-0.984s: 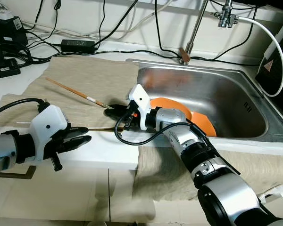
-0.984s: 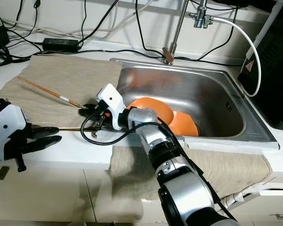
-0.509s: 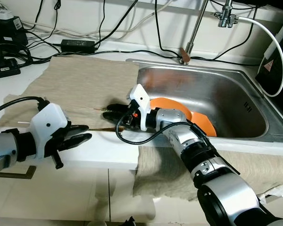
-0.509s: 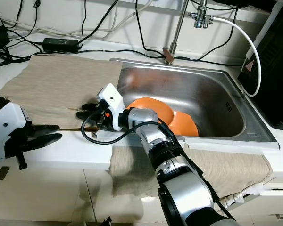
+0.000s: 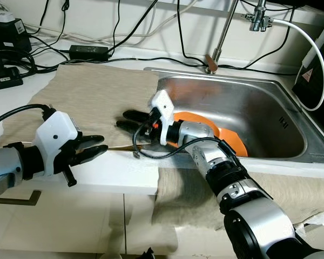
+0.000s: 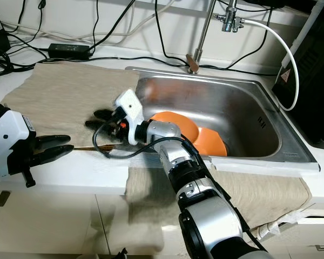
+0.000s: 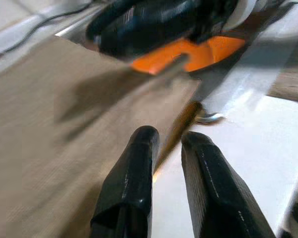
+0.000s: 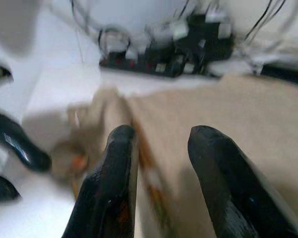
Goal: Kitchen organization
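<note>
A thin brown stick, probably a chopstick or brush handle, is lying along the front edge of the beige cloth at centre-left of the frame, its tip just beside the white desk lip. The left gripper is hovering at the stick's left end with its jaws slightly spread; in the left wrist view the stick is running up between the two black fingers, not yet pinched. The right gripper is hanging over the cloth just above the stick's other end, jaws spread and holding nothing that I can make out. Behind it, orange dishes are sitting in the steel sink at centre-right. The trouble I am watching for: the stick is slim and lying flat, so closing fingers may be pushing it sideways rather than catching it, and it could be rolling off the desk front onto the floor. The two grippers are also working near each other, so a reach from either could be knocking the other, or snagging the black cable looping under the right wrist.
</note>
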